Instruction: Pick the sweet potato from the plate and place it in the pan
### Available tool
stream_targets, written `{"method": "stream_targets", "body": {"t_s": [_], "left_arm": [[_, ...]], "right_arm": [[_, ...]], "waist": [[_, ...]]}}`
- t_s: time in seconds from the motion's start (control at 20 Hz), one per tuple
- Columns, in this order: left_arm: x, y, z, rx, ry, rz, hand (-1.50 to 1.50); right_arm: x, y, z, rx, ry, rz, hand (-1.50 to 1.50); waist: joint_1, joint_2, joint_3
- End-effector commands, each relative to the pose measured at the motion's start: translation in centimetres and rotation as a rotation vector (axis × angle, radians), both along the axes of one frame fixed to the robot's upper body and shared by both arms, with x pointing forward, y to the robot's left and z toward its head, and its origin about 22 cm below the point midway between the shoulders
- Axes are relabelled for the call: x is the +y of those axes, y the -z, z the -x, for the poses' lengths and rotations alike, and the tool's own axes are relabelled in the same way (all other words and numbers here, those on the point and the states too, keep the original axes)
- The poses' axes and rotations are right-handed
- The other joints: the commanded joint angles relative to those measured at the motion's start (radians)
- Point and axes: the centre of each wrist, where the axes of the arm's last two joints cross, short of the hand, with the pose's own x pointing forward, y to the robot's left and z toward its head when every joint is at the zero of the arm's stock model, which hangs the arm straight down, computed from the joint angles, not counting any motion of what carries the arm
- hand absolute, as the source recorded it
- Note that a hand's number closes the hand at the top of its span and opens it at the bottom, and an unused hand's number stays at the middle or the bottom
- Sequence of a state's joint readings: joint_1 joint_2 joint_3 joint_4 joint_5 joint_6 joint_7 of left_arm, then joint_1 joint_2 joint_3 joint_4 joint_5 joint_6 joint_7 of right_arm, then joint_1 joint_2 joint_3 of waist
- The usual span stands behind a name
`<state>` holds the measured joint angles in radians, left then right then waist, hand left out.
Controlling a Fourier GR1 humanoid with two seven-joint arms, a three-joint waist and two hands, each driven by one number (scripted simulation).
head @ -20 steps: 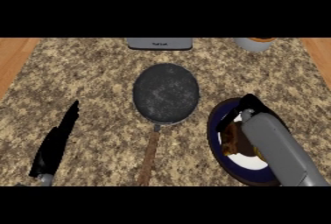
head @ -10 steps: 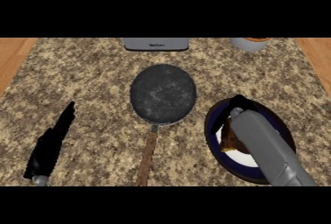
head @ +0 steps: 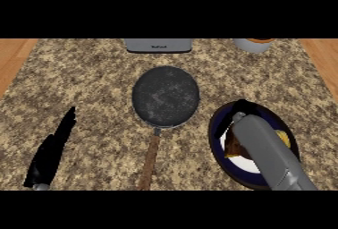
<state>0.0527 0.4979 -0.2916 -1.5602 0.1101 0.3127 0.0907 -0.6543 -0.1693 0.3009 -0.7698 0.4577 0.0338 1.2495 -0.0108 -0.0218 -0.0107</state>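
Fingers (head: 242,107) of right hand over plate's (head: 218,129) far rim, curl unreadable. Left hand (head: 56,143) held above desk (head: 79,80), relaxed. Sweet potato (head: 232,150) on plate, half hidden under forearm. Best: close low around it, lift straight, carry to pan (head: 165,95).

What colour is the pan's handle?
Brown, wood-like; the pan's handle shows in the head view.

Sweet potato (head: 282,137) on plate (head: 218,129), dark pan (head: 165,95)

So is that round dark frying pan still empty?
Empty: the round dark frying pan shows only its bare speckled base. The orange-brown sweet potato lies on the dark blue plate.
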Motion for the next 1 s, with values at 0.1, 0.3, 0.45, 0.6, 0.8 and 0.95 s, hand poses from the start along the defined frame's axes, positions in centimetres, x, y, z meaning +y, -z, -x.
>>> {"method": "stream_targets", "body": {"t_s": [0.1, 0.3, 0.45, 0.6, 0.8, 0.95], "left_arm": [[0.0, -1.0, -0.8, -0.011, -0.011, 0.012, 0.00], [0.1, -1.0, -0.6, -0.006, 0.002, 0.009, 0.00], [2.0, -0.4, 0.6, -0.009, -0.008, -0.007, 0.00], [-1.1, -0.4, 0.1, -0.005, -0.003, 0.027, 0.00], [-0.6, -0.8, 0.3, -0.012, 0.001, 0.015, 0.00], [-0.7, -0.6, -0.5, -0.005, -0.014, 0.012, 0.00]], "right_arm": [[2.3, 1.0, 0.2, 0.149, 0.161, 0.090, -1.50], [1.4, 0.8, 0.8, 0.100, 0.175, 0.099, 1.50], [2.1, 0.7, 1.4, 0.061, 0.172, 0.088, 1.50], [2.3, 1.3, 1.6, 0.049, 0.195, 0.031, 1.50], [0.0, 1.7, 2.7, -0.002, 0.208, 0.022, 1.50], [0.5, 2.4, 4.1, -0.027, 0.089, -0.004, 1.50]], "waist": [[0.003, 0.014, 0.009], [0.000, 0.014, 0.010], [0.003, 0.011, 0.009], [0.007, 0.017, 0.010], [-0.003, 0.014, 0.010], [-0.002, 0.017, 0.010]]}}
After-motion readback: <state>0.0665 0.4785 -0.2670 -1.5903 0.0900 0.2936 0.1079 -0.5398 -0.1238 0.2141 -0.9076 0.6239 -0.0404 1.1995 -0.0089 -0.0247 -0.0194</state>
